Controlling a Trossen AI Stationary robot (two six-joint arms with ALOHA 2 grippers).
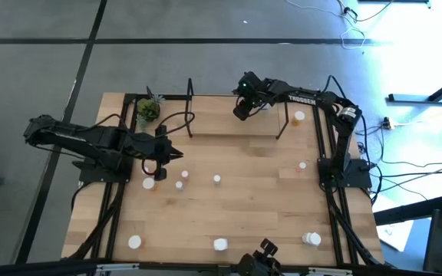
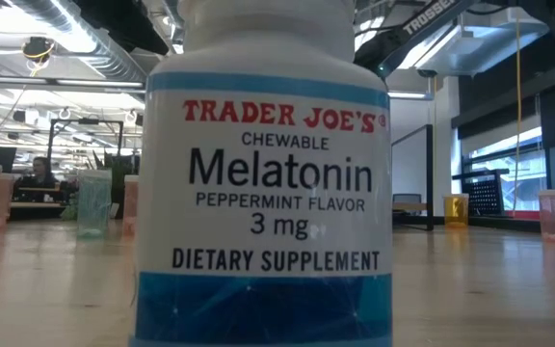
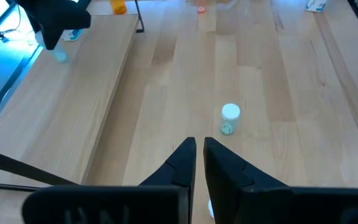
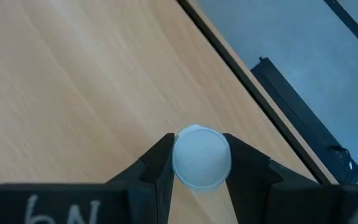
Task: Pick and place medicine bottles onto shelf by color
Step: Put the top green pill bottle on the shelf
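Note:
My right gripper (image 1: 240,113) is over the light-wood shelf (image 1: 221,126) near its far edge, shut on a pale green bottle whose white cap (image 4: 201,157) shows in the right wrist view. It also shows in the left wrist view (image 3: 59,55). My left gripper (image 1: 173,154) hovers above the table just in front of the shelf's left part, fingers (image 3: 199,163) shut and empty. A pale green bottle (image 3: 230,118) stands on the table beyond them. Several more small bottles (image 1: 180,184) stand on their bases on the tabletop. My right gripper pinches the bottle's white cap (image 4: 178,163) between its two fingers, one on each side. The fingers come from above, pointing down. The bottle hangs upright below them, over the shelf board; whether its base touches the board I cannot tell.
An orange bottle (image 1: 298,116) stands right of the shelf and a small potted plant (image 1: 148,110) at its left end. White bottles (image 1: 220,244) stand along the near edge; one labelled Melatonin (image 2: 268,193) blocks the low view. The shelf's black end frames (image 1: 190,107) stand upright.

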